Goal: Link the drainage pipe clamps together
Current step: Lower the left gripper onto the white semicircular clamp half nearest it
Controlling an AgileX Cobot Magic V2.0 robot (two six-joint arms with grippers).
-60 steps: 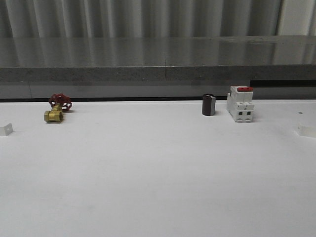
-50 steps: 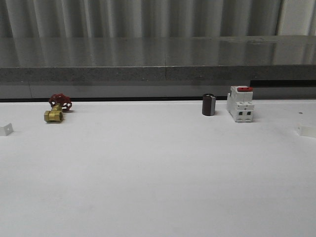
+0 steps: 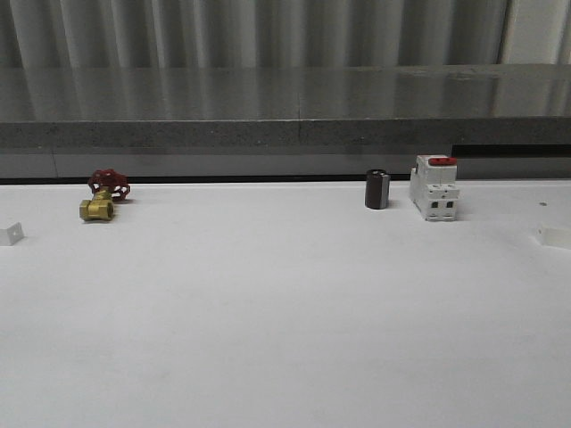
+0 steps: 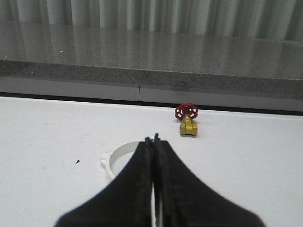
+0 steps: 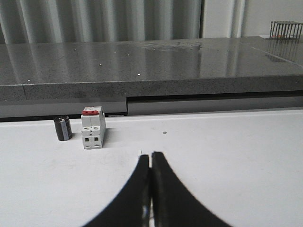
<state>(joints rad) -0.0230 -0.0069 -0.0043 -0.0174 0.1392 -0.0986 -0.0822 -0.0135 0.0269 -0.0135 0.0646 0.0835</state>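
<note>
One drainage pipe clamp [image 4: 117,156], a white half-ring with a small lug on its outer side, lies flat on the white table. It sits just beyond my left gripper's fingertips, and the black fingers [image 4: 137,179] hide its right part. My left gripper [image 4: 153,138] is shut with nothing between its fingers. My right gripper [image 5: 151,154] is also shut above bare table, and a tiny white speck [image 5: 139,152] shows at its left tip. I cannot tell what that speck is.
A brass valve with a red handwheel [image 3: 104,195] [image 4: 187,119] stands at the back left. A black cylinder [image 3: 376,189] [image 5: 62,128] and a white breaker with a red switch [image 3: 434,188] [image 5: 93,127] stand at the back right. Small white parts show at both edges of the front view.
</note>
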